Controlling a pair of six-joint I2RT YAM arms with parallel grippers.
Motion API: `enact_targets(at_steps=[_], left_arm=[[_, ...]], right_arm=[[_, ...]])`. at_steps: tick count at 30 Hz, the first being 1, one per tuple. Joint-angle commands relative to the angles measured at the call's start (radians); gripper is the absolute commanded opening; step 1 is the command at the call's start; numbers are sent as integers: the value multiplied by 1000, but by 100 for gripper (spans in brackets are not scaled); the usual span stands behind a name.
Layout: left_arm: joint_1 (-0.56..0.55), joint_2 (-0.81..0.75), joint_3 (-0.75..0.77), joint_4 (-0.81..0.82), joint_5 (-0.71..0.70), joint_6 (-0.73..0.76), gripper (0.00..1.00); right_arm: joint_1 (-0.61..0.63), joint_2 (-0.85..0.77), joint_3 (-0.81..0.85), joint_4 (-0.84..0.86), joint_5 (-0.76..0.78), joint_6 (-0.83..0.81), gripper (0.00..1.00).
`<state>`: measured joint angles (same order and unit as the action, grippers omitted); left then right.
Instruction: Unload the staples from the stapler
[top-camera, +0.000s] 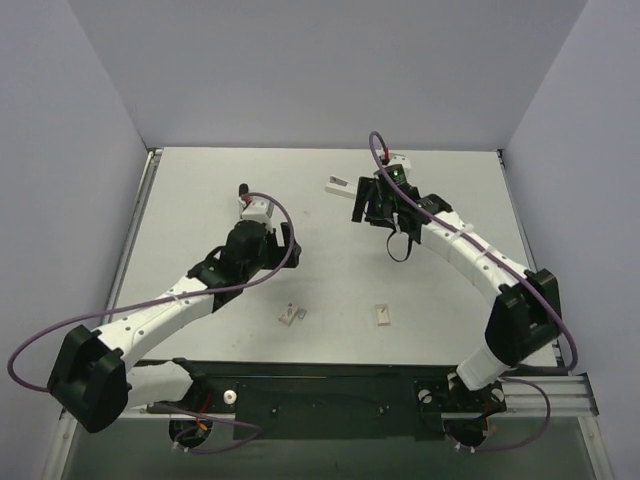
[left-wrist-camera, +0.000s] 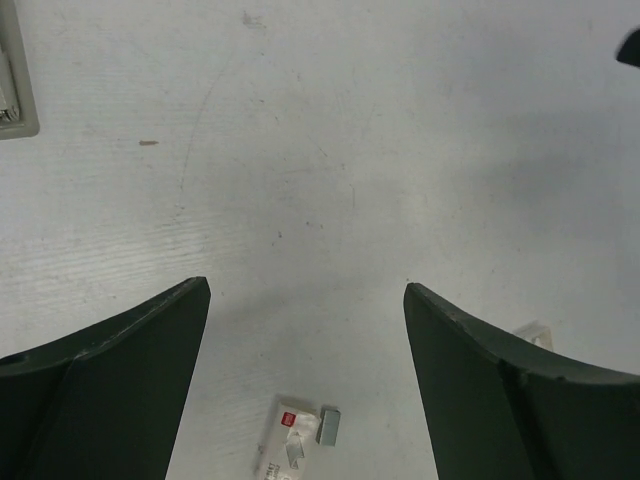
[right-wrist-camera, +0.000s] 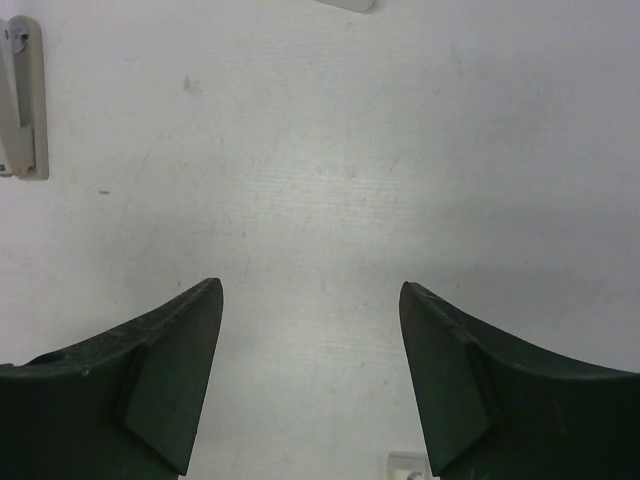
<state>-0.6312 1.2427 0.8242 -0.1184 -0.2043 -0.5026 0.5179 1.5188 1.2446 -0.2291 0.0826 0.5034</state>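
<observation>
The white stapler (top-camera: 337, 183) lies on the table at the back centre. Its end shows at the top edge of the right wrist view (right-wrist-camera: 25, 95). A short grey strip of staples (left-wrist-camera: 329, 426) lies beside a small white staple wrapper (left-wrist-camera: 285, 440) on the table; they show together in the top view (top-camera: 291, 315). My left gripper (top-camera: 288, 247) (left-wrist-camera: 305, 285) is open and empty, above the table just beyond the wrapper. My right gripper (top-camera: 372, 205) (right-wrist-camera: 310, 285) is open and empty, just right of the stapler.
A second small white piece (top-camera: 382, 315) lies right of the wrapper and shows by my left gripper's right finger (left-wrist-camera: 535, 333). A small white bit sits at the bottom edge (right-wrist-camera: 410, 465) of the right wrist view. Grey walls enclose the table.
</observation>
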Motion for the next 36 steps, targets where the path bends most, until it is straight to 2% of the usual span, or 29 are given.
enact_targets(at_steps=[1,3,10,16,19,27,36], left_arm=[[-34,-123,-108,207,-29,-36,89],[-47,-152,-169,246,-23,-44,89],[-105,-149,-209,250,-53,-42,89],[-114,-83,-208,260,-44,-24,89],[-116,-54,-206,292,-40,-24,89],[-116,23,-181,330,-14,-25,89],[-119,69,-169,353,0,-13,89]], right_arm=[[-65,144,148,19,-32,-37,66],[-91,220,200,43,-61,-58,67],[-177,490,420,74,-150,-105,70],[-281,633,541,152,-312,-86,82],[-314,693,564,192,-386,-60,84],[-363,793,572,425,-538,64,85],[-354,903,601,611,-604,221,85]])
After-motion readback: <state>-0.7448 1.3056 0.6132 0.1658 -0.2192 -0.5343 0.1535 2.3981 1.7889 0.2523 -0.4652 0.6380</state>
